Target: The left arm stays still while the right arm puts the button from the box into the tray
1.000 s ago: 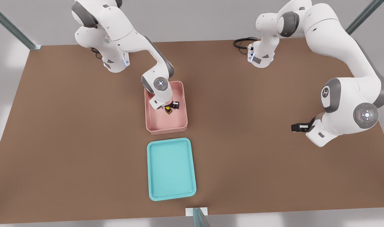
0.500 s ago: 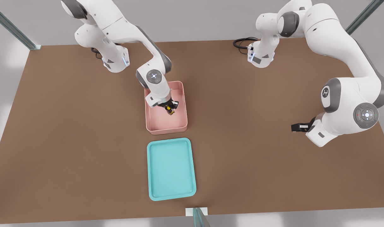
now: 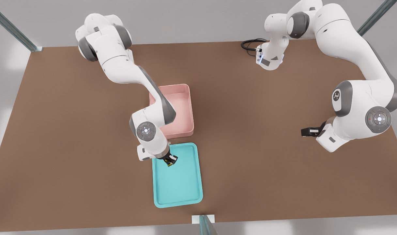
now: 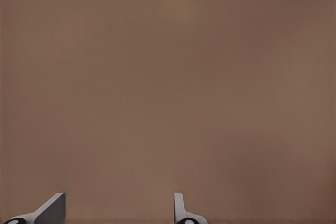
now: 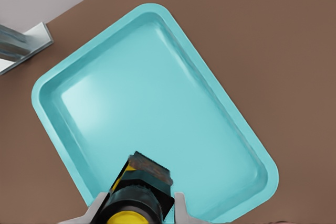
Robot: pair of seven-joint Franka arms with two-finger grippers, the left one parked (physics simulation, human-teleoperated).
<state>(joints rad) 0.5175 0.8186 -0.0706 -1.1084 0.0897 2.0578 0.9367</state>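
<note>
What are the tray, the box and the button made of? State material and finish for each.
Tray: looks like smooth moulded plastic, teal, with a soft sheen on its floor and rounded corners.
Box: likely the same kind of plastic, pale pink, more matte, with raised walls.
Button: glossy yellow cap on a dark, dull base, probably hard plastic. The gripper holds it over the tray.

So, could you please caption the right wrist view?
Pincer holding the button above the teal tray.
</note>
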